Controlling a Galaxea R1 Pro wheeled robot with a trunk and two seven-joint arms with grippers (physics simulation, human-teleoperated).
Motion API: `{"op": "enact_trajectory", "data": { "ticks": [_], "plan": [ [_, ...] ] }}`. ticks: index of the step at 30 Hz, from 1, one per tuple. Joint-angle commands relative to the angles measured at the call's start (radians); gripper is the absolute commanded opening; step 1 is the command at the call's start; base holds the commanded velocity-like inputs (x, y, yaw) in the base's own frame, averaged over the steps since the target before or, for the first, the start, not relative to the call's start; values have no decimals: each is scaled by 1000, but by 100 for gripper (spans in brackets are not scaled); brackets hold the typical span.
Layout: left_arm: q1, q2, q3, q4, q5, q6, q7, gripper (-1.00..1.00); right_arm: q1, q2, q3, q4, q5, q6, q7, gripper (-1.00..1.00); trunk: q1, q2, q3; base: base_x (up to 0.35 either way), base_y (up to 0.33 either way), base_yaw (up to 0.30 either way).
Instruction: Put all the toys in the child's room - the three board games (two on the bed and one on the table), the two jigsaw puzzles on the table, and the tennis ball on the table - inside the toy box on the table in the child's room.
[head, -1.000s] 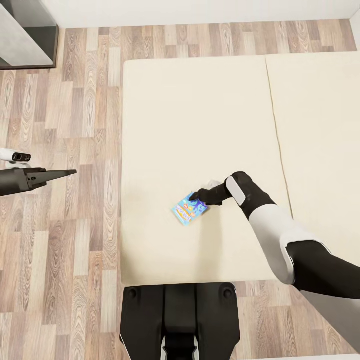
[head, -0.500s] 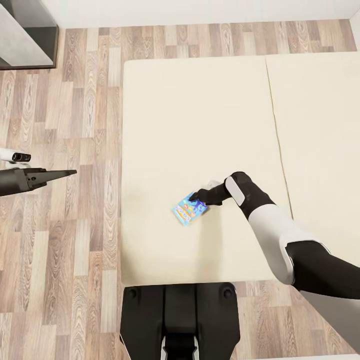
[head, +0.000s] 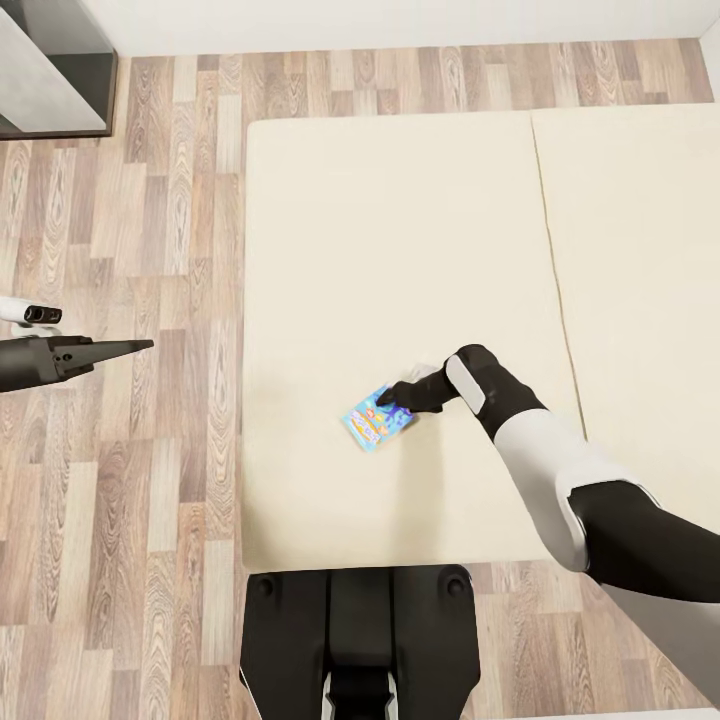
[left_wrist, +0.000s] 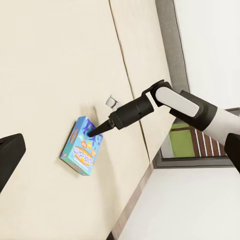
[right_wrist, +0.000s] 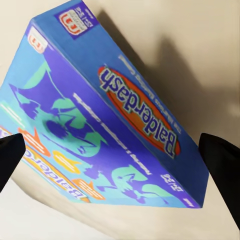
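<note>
We work at the bed (head: 400, 250), where the blue Balderdash board game (head: 378, 418) lies flat on the cream mattress, near the foot end closest to our base. The right gripper (head: 392, 396) is brought low over the box's far edge, with the arm reaching across the mattress from our right side. In the right wrist view the box (right_wrist: 107, 125) lies between the two dark fingers (right_wrist: 222, 167), which stand wide on either side of it — spread enough to straddle the box, and not yet pressed against its edges. We judge this to be the pre-grasp position: the fingers bracket the narrow dimension so that closing will clamp the cardboard sides.

The left gripper (head: 135, 346) is held out over the wood-plank floor (head: 150, 200), well apart from the bed — parked clear of the working arm. Its fingers are wide open.

The toy box remains the destination for this game.
</note>
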Motion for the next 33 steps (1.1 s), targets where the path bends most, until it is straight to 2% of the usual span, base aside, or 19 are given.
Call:
{"op": "enact_trajectory", "data": {
  "ticks": [1,20,33],
  "plan": [
    [-1,0,-1,0,-1,11,-4,100,0,0,2,0,-27,-18,8,100,1,-1,-1,0,0,0],
    [-1,0,-1,0,-1,11,-4,100,0,0,3,2,-29,-18,8,100,1,-1,-1,-5,1,0],
    [-1,0,-1,0,-1,11,-4,100,0,0,3,2,-29,-18,9,100,1,-1,-1,-28,70,0]
  ]
}}
